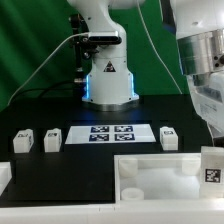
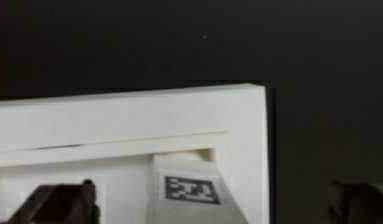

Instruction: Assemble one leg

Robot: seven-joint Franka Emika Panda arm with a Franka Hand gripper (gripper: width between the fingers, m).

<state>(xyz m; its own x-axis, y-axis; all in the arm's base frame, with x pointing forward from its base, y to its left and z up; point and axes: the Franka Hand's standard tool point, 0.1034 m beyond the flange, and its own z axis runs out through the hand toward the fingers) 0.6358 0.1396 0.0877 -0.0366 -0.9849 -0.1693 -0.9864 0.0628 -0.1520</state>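
A leg [image 2: 191, 186], a small white block with a black-and-white tag, stands on the corner of the large white tray-like piece [image 2: 99, 120]. My gripper [image 2: 206, 208] is open. Its dark fingers [image 2: 56, 205] stand wide on either side of this leg, with gaps between. In the exterior view this leg [image 1: 211, 165] is at the far right on the tray-like piece [image 1: 160, 178], under my gripper [image 1: 213, 142]. Three more legs lie on the black table: two on the exterior view's left [image 1: 22, 141] [image 1: 52, 139] and one on the right [image 1: 168, 137].
The marker board [image 1: 110, 134] lies flat between the loose legs, in front of the robot base [image 1: 108, 85]. A round hole [image 1: 130, 192] shows in the tray-like piece's near corner. Cables hang behind the base.
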